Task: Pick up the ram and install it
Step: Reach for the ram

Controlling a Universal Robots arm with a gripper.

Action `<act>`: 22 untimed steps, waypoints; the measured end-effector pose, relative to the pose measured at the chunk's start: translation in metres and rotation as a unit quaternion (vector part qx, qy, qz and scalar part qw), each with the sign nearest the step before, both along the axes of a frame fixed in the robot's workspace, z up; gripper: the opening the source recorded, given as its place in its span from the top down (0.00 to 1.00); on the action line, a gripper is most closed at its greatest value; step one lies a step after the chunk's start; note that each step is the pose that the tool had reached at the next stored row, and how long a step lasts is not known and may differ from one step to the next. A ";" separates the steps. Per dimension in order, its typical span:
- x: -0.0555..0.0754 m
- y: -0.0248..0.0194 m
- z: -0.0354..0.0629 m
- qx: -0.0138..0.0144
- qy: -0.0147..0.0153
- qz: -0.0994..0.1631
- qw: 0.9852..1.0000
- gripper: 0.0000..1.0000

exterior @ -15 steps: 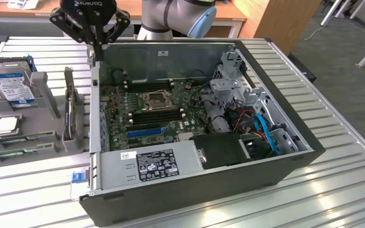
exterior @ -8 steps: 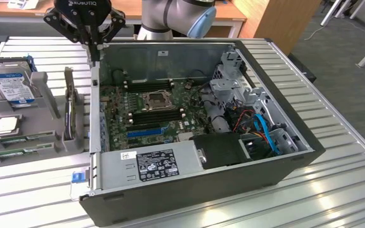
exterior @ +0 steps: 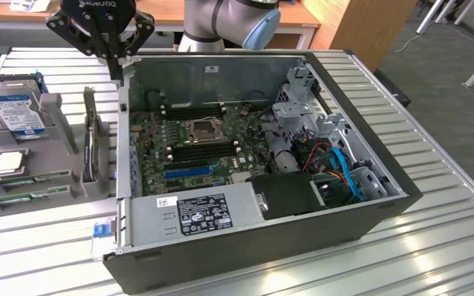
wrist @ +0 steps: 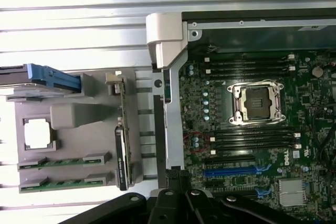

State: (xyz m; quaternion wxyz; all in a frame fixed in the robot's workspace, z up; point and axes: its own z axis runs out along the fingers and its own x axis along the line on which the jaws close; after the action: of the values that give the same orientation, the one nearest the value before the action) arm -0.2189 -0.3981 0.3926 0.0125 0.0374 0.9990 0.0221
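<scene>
Nothing is installed yet. Your ram (exterior: pixel 19 182) lies in the grey holder (exterior: pixel 60 114) left of the open case (exterior: pixel 303 246). The gripper (exterior: pixel 115 57) hangs over the case's far-left corner, fingers together and empty.

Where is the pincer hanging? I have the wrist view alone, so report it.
Observer: The pincer hangs near the far corner of the computer case, on the exterior view's left, up beyond the parts holder.
Operator: Give me the case's near side.
Observer: A grey power supply with a black-and-white label lies along the near wall.
Operator: Now the case's side on the exterior view's right.
Observer: Blue cables loop there, next to a metal drive cage.
</scene>
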 end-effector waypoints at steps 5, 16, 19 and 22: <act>-0.007 0.0000 0.0000 0.000 0.000 0.000 1.000 0.90; -0.024 0.0002 -0.0004 0.000 0.000 0.000 1.000 0.90; -0.028 0.0002 -0.0005 0.000 0.000 0.000 1.000 0.90; -0.033 0.0002 -0.0005 0.000 0.000 0.000 1.000 0.90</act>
State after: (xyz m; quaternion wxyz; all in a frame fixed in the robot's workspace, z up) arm -0.2519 -0.3979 0.3921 0.0125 0.0374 0.9990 0.0221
